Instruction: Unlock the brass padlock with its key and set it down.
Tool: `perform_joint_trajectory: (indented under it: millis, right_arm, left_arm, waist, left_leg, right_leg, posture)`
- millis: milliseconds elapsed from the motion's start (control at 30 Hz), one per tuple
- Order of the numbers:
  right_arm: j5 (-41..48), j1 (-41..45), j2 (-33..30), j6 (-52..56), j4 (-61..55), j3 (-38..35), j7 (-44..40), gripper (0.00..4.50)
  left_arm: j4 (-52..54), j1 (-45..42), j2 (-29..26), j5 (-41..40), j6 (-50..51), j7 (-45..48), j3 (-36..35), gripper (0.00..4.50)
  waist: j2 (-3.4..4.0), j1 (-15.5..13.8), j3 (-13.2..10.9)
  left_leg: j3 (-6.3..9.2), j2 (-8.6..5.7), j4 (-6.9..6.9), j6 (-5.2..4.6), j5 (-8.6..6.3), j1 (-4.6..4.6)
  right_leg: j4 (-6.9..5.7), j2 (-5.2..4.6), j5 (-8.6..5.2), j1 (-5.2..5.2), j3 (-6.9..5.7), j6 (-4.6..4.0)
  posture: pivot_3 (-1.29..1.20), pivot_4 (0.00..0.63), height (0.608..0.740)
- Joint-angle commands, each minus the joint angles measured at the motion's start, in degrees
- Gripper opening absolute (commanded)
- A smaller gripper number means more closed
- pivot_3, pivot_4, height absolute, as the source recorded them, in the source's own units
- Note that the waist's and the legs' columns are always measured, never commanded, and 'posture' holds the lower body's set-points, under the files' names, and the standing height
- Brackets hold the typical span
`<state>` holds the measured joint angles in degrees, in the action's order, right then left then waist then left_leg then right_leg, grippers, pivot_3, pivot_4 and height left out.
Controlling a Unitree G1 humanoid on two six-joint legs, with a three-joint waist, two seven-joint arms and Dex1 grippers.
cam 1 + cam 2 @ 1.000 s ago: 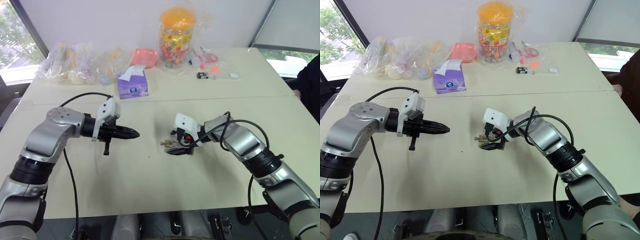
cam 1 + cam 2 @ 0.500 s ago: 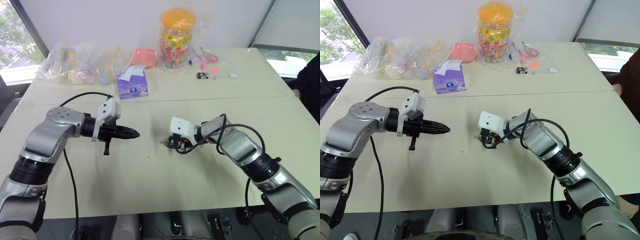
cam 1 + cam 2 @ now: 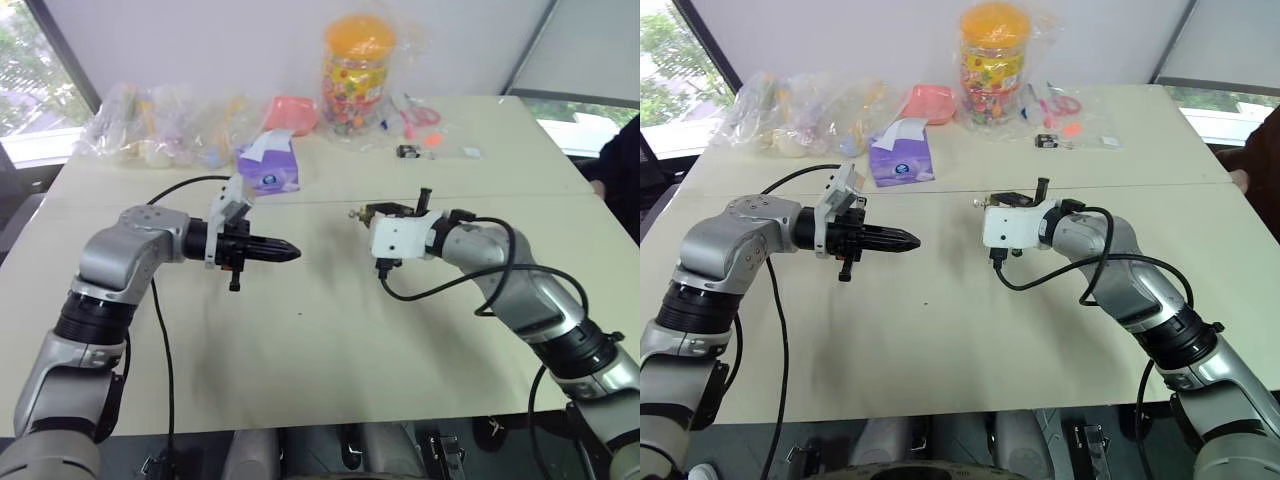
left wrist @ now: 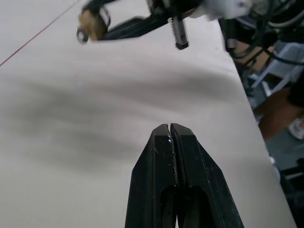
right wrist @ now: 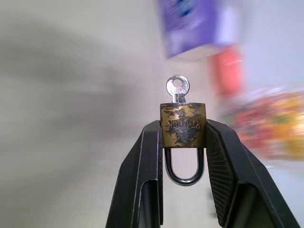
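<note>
Above the counter [image 3: 330, 340], mid-span | right pincer [image 5: 183, 137] clamped on the brass padlock [image 5: 183, 125], raised off the surface since a second ago | its key [image 5: 178, 89] sits in the lock, bow pointing away from the pincer toward the left arm | left pincer [image 4: 170, 137] closed, empty, nearer the key, aimed across at it

I see pale beige tabletop [image 3: 330, 350], seam [image 3: 560, 197] crossing it. White wall [image 3: 200, 40] behind. Windows [image 3: 25, 60] at both far corners, dark frames, greenery outside left. Daylight soft, even.
</note>
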<state>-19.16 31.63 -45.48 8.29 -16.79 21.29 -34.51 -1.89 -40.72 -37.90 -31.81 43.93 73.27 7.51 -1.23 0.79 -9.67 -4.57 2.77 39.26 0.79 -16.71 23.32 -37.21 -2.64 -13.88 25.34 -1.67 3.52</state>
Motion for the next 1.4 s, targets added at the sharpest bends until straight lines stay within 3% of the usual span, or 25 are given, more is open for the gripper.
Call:
perform_joint_trajectory:
  millis: [33,133,333,867,1000,1167,1400]
  right_arm:
    - [-0.9,-0.8,-0.1,-3.3,-5.6,-3.9,0.2,0.65]
    - [-0.3,-1.7,0.5,-3.1,-8.1,-5.3,-1.4,0.65]
    - [-1.1,-1.9,1.1,-4.1,-9.4,-6.5,-3.6,0.65]
    - [-0.4,-0.6,4.0,-3.4,-11.8,-7.8,-8.1,0.65]
    - [-0.5,-0.6,4.4,-3.1,-12.2,-8.1,-8.8,0.65]
    - [-0.3,-0.7,4.6,-2.5,-13.4,-8.1,-9.8,0.65]
    - [-0.3,-0.8,5.1,-1.7,-14.6,-7.8,-10.8,0.65]
  left_arm:
    - [-1.8,-3.8,1.2,-3.0,3.6,-0.7,-2.6,0.00]
    - [-3.8,-6.2,3.1,-3.7,5.5,-2.3,-3.3,0.84]
    - [-4.9,-7.4,5.2,-2.2,3.1,-2.8,-2.4,3.57]
    - [-6.4,-8.4,9.5,-3.9,3.6,-4.9,-4.1,3.57]
    - [-6.7,-8.4,9.9,-3.6,3.3,-5.0,-4.3,2.28]
    - [-6.8,-8.6,10.4,-3.7,3.4,-5.0,-4.4,0.03]
    - [-6.1,-8.0,10.5,-2.8,2.4,-4.6,-3.6,0.03]
  waist:
    - [0.00,0.0,0.0]
    - [0.00,0.0,0.0]
    - [0.00,-0.1,0.0]
    - [0.00,-0.2,0.0]
    - [0.00,-0.2,0.0]
    - [0.00,-0.2,0.0]
    - [0.00,-0.2,0.0]
  left_leg:
    - [0.01,0.03,0.00,0.01,0.00,-0.01]
    - [0.02,0.03,0.00,0.02,0.01,-0.04]
    - [0.01,0.01,0.00,0.03,0.02,-0.04]
    - [0.02,0.01,0.02,0.05,0.04,-0.04]
    - [0.02,0.00,0.02,0.05,0.04,-0.04]
    - [0.01,0.00,0.02,0.06,0.04,-0.04]
    - [0.02,0.00,0.02,0.06,0.04,-0.04]
  right_leg:
    - [0.00,0.04,0.00,0.00,0.00,0.00]
    - [-0.08,0.04,0.00,0.00,0.00,0.00]
    - [-0.07,0.00,0.00,-0.01,0.00,-0.01]
    - [-0.07,0.01,0.01,-0.02,0.00,-0.01]
    - [-0.07,0.00,0.01,-0.02,0.00,-0.01]
    - [-0.07,0.00,0.01,-0.03,0.00,-0.01]
    - [-0.07,0.00,0.01,-0.03,0.00,-0.01]
  posture:
    - [0.00,0.150,0.740]
    - [0.00,0.150,0.740]
    - [0.00,0.150,0.740]
    - [0.00,0.150,0.740]
    - [0.00,0.150,0.740]
    - [0.00,0.150,0.740]
    - [0.00,0.150,0.740]
